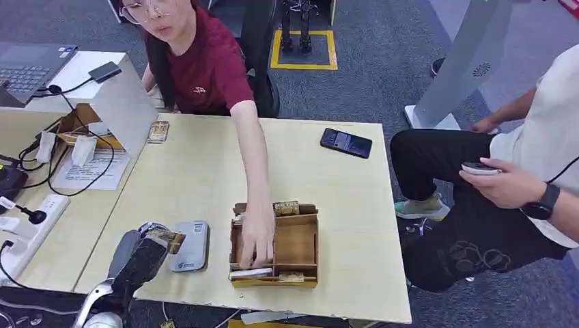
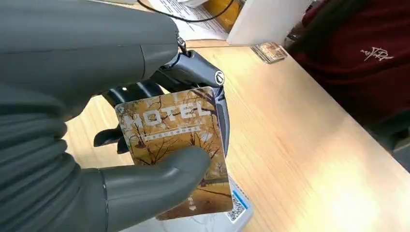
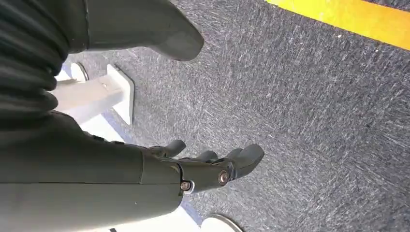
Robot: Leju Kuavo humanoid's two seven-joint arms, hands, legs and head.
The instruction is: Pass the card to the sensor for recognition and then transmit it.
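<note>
One card (image 2: 176, 145) pinched in the left robot hand (image 2: 145, 159) above one sensor (image 1: 190, 246); right robot hand (image 3: 203, 169) empty, fingers apart.

Left robot hand (image 2: 145, 145) grips with thumb pressed; right robot hand (image 3: 193, 174) hangs, fingers apart.

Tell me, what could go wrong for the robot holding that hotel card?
The left hand pinches the card just above the grey sensor, so a loose pinch might drop it. Also, a person's hand is inside the wooden box right beside the sensor, so the robot could bump it.
</note>
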